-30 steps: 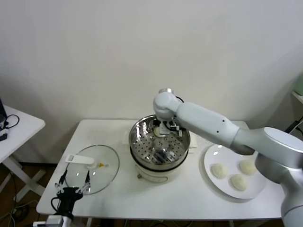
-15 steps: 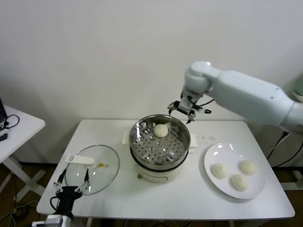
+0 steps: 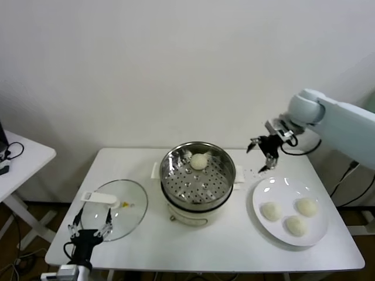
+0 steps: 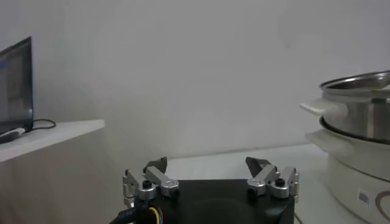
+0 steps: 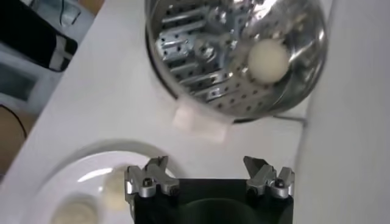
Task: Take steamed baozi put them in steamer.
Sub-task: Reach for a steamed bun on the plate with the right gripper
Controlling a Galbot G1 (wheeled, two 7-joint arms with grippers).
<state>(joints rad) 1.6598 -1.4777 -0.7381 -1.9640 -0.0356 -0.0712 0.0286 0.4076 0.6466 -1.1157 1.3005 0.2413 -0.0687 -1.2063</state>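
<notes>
**Inspector:** Baozi count, please: one bun [image 3: 199,161] lies in the steamer [image 3: 198,177], on its perforated floor at the far side; three baozi [image 3: 289,215] wait on the white plate [image 3: 261,193].

**Assistant:** And the right gripper [image 3: 263,154]?

**Inspector:** Spread wide, holding nothing. It hangs in the air between steamer and plate, the plate below and just beside it, the steamer off to one side. I judge it well placed for a descent onto the next bun.

**Assistant:** The left gripper [image 3: 89,227]?

**Inspector:** Parked low at the table's [image 3: 193,246] near edge, fingers apart, empty, beside the glass lid [image 3: 114,208], which lies flat so the steamer stands open.
</notes>
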